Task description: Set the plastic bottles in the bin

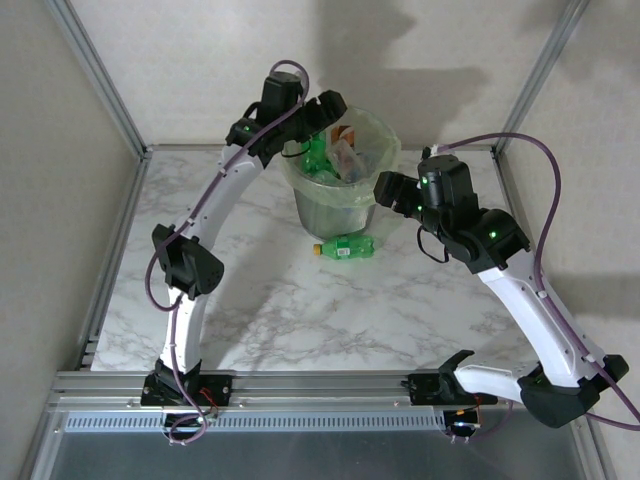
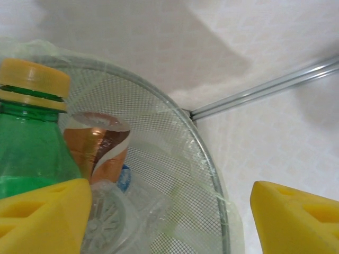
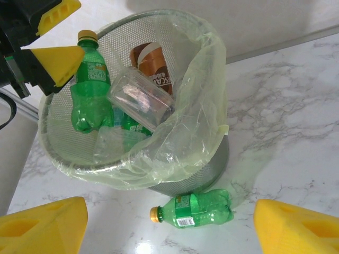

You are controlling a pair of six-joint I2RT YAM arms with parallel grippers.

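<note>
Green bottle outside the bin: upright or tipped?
Tipped: the green bottle lies on its side on the table, beside the bin.

The left gripper (image 2: 169, 225) stands with its jaws wide apart and nothing between them. Its two yellow fingers (image 2: 42, 211) sit at the lower corners of the view.

- A green bottle (image 2: 32, 153) with a yellow cap (image 2: 34, 79) stands upright directly beyond the finger at the view's left edge, partly covered by it.
- A brown-labelled bottle (image 2: 98, 148) leans just beside the green bottle, toward the gap between the fingers.
- A clear bottle (image 2: 103, 222) shows its ribbed base next to the same finger.
- The bin (image 2: 159, 137), mesh-walled, curves across the gap; its pale liner (image 2: 214, 177) laps the rim.
- A metal rail (image 2: 265, 90) runs beyond the other finger.
</note>
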